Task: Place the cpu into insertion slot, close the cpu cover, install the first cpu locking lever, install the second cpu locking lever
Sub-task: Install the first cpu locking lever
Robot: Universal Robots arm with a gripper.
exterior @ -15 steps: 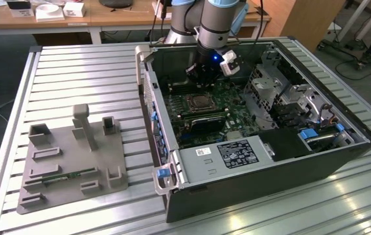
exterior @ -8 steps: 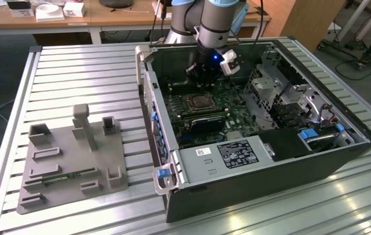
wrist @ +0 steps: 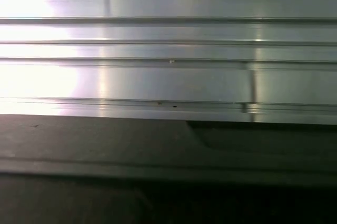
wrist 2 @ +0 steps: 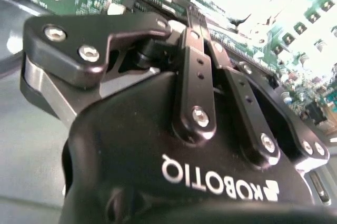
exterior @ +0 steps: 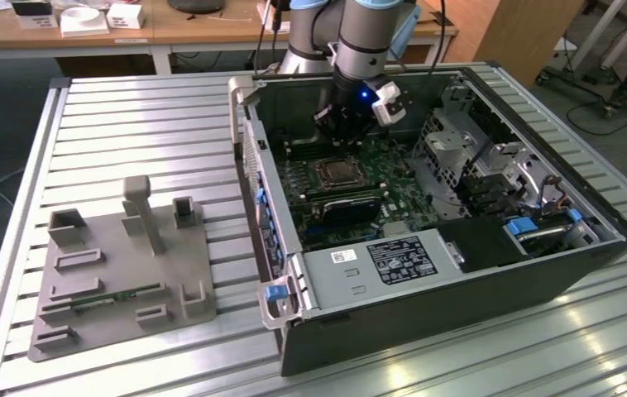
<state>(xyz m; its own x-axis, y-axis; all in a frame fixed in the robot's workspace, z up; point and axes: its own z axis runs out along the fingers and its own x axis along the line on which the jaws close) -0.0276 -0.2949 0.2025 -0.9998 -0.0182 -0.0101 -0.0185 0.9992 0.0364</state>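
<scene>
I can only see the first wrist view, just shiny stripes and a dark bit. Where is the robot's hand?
Observer: In the exterior view the gripper hangs inside an open computer case, over its green circuit board.
Operator: Is the square socket close to it?
Observer: Yes. The insertion slot sits on that board, close to the gripper.
Operator: Is there anything outside the case?
Observer: A grey holder tray lies on the slatted table, at the exterior view's left of the case.

The slatted aluminium table carries an open computer case lying on its side and, at the exterior view's left, a separate grey fixture plate.
</scene>
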